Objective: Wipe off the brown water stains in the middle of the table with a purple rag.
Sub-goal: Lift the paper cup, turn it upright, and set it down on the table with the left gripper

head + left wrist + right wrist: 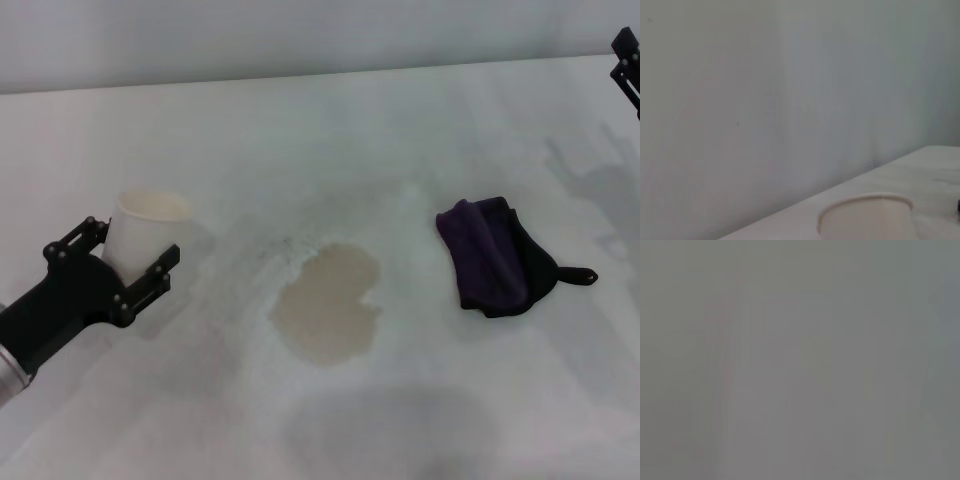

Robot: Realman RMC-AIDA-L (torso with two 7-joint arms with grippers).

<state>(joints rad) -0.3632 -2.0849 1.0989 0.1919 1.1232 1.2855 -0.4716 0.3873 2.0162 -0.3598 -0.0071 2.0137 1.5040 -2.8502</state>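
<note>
The brown water stains (328, 303) form one pale tan blotch with a notch on its right edge, in the middle of the white table (300, 130). To its right lies the purple rag (492, 256), folded, with a black part and a small loop, and nothing touches it. At the left, my left gripper (136, 240) has a finger on each side of an upright white paper cup (145, 225). Only a black bit of my right gripper (627, 60) shows, high at the far right edge and well away from the rag.
The left wrist view shows the cup's rim (865, 215) against a pale wall. The right wrist view is plain grey with nothing to make out. Faint grey smudges and shadows mark the table around the stain.
</note>
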